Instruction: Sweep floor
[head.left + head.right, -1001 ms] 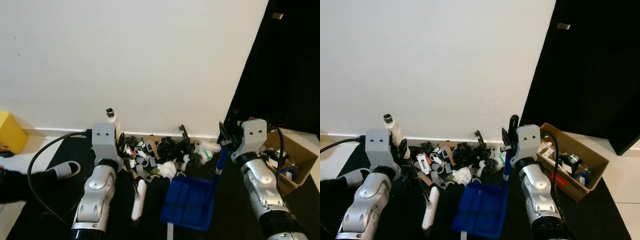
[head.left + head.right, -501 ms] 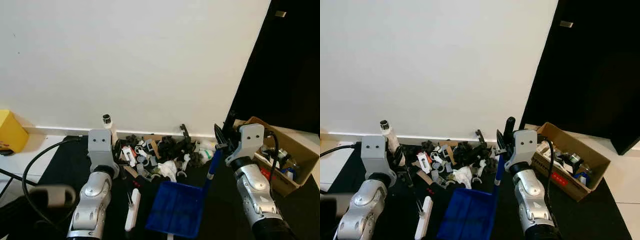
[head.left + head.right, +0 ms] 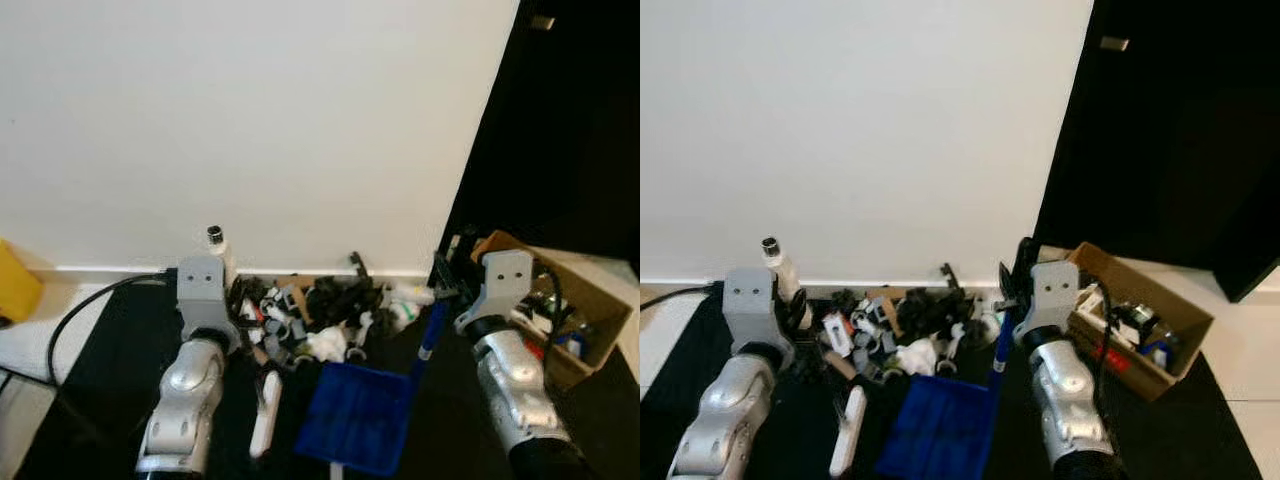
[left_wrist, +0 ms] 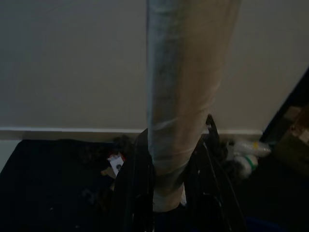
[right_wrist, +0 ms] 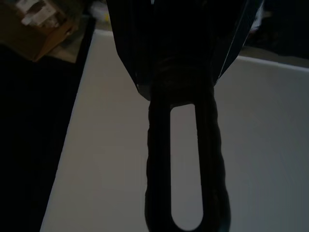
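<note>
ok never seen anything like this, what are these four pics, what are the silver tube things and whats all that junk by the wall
The silver tubes are the two arms of a humanoid robot that is sweeping. The two wide pictures come from the two eyes of a camera on its head, looking down; both show one scene. The two dark pictures come from cameras on its wrists, looking along each gripper's black fingers.

The left gripper is shut on a pale broom handle, whose white brush head rests on the dark floor. The right gripper is shut on the black grip of a blue dustpan, which sits on the floor.

The junk is a litter pile against the white wall: black plastic bits and crumpled white paper. At the right stands an open cardboard box of odds and ends.
</note>
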